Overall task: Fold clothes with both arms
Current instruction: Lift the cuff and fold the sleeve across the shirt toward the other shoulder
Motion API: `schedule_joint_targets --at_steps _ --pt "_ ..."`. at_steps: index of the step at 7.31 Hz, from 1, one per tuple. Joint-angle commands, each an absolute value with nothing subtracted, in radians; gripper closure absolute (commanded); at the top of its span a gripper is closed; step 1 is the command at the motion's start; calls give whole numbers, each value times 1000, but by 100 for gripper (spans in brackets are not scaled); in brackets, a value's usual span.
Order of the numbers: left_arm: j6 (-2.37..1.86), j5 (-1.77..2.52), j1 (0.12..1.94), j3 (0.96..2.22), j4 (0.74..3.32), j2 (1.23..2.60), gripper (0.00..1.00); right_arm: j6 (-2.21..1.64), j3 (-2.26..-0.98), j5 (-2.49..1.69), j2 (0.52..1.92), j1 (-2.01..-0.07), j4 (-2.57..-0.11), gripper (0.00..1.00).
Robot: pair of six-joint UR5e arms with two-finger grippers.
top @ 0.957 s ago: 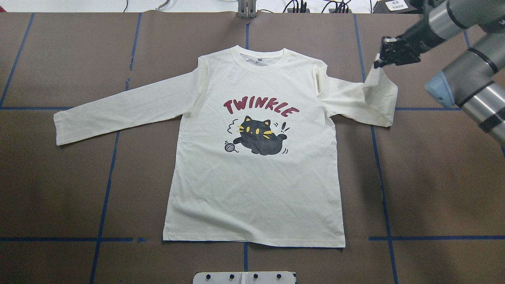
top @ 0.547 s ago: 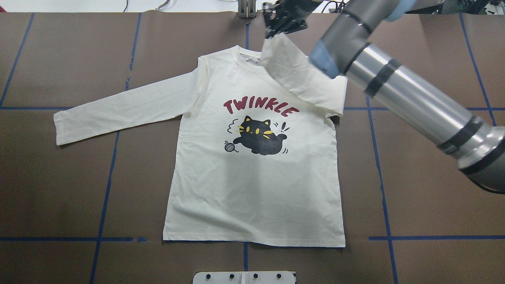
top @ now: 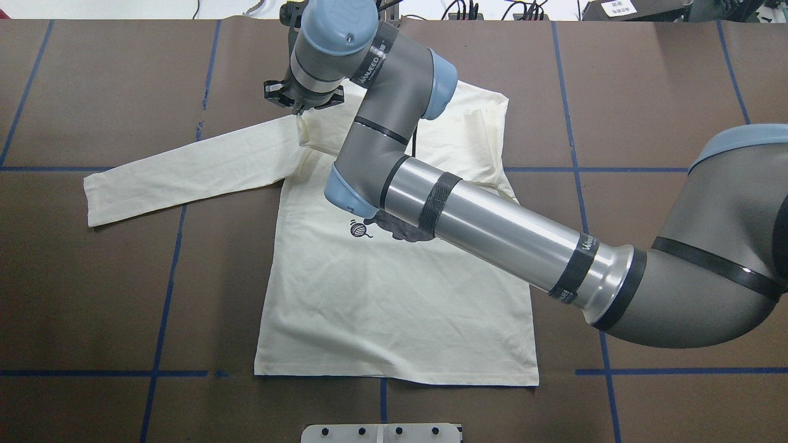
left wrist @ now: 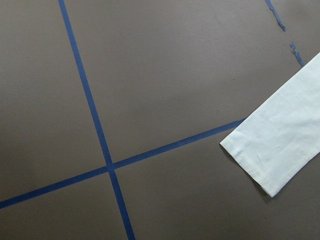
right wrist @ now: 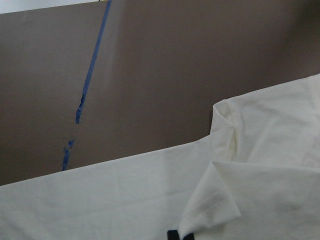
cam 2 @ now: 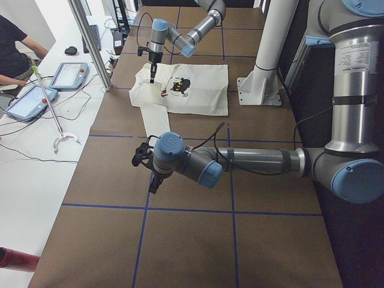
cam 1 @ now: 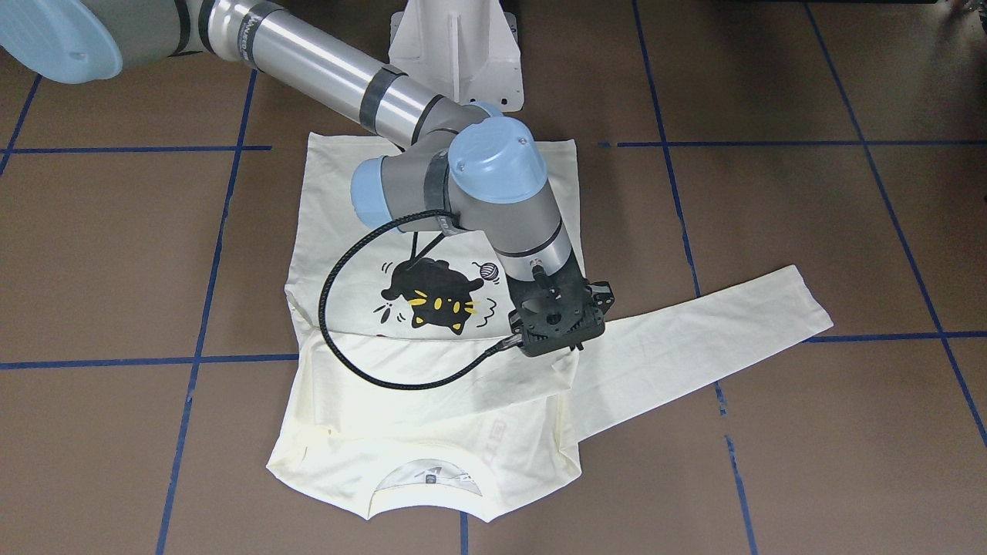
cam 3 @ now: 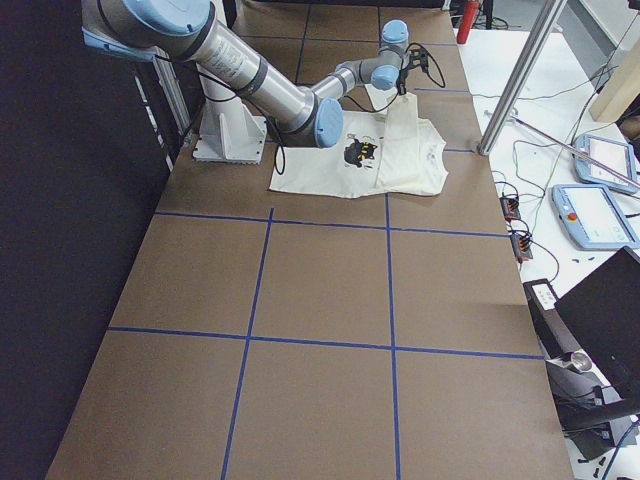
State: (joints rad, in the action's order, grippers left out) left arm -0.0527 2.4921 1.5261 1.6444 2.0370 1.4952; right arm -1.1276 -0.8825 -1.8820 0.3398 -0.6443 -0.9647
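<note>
Right pincer (top: 300, 109) first: from above, it sits where the left sleeve (top: 184, 175) joins the shirt (top: 394, 320). Its black tips are pinching the end of the right sleeve (top: 320, 132). The right arm (top: 492, 227) reaches across the shirt. The shirt lies flat on the brown table (top: 665, 258) with its front up. The left sleeve lies straight out to the side.

From the front camera, the right sleeve is folded across the chest. It covers the red letters, and the black cat (cam 1: 424, 297) shows just beside it. The neck hole is at the near end.

From the left end, the left pincer (cam 2: 153, 180) hangs over the table near the end of the left sleeve. It does not touch the sleeve. I cannot tell if it is spread or pressed together.

From the right end, the right pincer is small and far away, over the shirt.

The left wrist camera shows the end of the left sleeve lying flat beside blue tape lines (left wrist: 110, 167).

The right wrist camera shows the right sleeve's end curled up, with a black fingertip (right wrist: 173, 234) at its edge. It is held up above the left sleeve.
</note>
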Motion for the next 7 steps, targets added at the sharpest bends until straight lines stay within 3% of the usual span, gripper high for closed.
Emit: schedule_joint_targets --at_steps 1,6,7 --pt "-72 2499 1525 1652 2037 1493 0 -1127 -873 -1861 333 -624 -943 100" --pt "-75 2497 1525 1651 2037 1493 0 -1160 -890 -1867 376 -572 -792 100" --pt "-75 2497 1523 1651 2037 1493 0 -1161 -912 -1871 403 -566 -792 52"
